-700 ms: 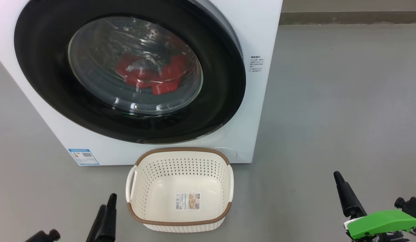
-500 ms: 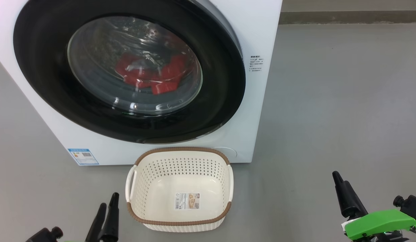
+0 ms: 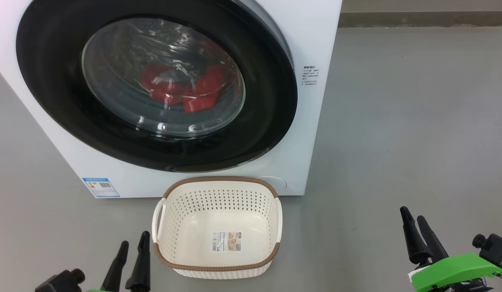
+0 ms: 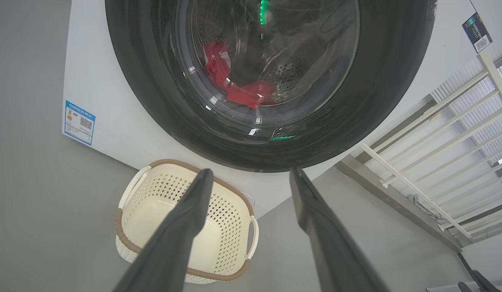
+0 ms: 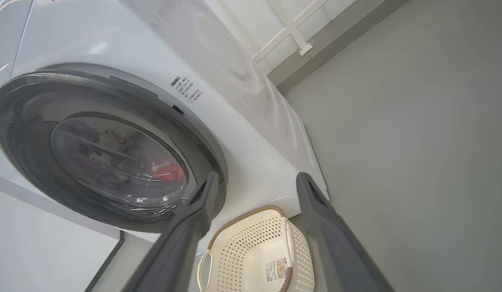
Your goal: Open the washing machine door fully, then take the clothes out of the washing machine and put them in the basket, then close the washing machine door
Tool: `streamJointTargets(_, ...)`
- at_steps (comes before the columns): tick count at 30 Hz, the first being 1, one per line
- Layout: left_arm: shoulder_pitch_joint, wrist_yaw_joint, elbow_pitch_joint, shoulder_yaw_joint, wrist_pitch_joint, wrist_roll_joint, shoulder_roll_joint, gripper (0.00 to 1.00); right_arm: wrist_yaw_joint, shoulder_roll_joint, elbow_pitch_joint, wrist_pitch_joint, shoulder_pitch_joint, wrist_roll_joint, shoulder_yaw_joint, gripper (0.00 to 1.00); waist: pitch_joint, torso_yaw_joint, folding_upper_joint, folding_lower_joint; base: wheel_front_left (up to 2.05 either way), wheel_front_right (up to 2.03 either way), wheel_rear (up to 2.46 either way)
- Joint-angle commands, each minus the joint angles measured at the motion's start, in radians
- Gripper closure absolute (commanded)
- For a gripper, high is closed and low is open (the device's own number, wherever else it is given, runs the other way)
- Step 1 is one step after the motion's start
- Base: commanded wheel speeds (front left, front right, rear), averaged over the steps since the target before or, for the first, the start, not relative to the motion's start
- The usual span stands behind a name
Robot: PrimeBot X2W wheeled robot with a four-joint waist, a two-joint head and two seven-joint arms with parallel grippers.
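Basket (image 3: 217, 268) just before washer (image 3: 312, 40), closed door (image 3: 52, 81) over clothes (image 3: 198, 103); L fingers (image 3: 141, 263), R fingers (image 3: 411, 237) spread, empty.

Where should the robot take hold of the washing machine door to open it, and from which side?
Probably its right edge, reached from the right by the open right gripper. There the washing machine door shows a grey side band standing off the white washing machine, so a finger could hook behind it; the glass bowl bulges smoothly and offers no hold.
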Motion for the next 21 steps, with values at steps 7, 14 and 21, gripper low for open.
streamJointTargets(7, 0.004, 0.023, -0.047, 0.003, -0.038, 0.125, 0.023, 0.00, 0.000, -0.024, -0.033, -0.037, 0.003, -0.102, 0.018, 0.00, -0.006, -0.002, 0.0000, -0.0001, 0.00, 0.00, 0.00)
streamJointTargets(14, 0.010, 0.031, -0.059, -0.009, -0.059, 0.213, 0.029, 0.00, 0.000, -0.027, -0.036, -0.058, 0.012, -0.168, 0.021, 0.00, -0.008, -0.004, 0.0000, -0.0001, 0.00, 0.00, 0.00)
streamJointTargets(21, 0.017, 0.041, -0.071, -0.019, -0.080, 0.298, 0.033, 0.00, 0.000, -0.034, -0.040, -0.078, 0.024, -0.234, 0.027, 0.00, -0.011, -0.005, 0.0000, -0.0001, 0.00, 0.00, 0.00)
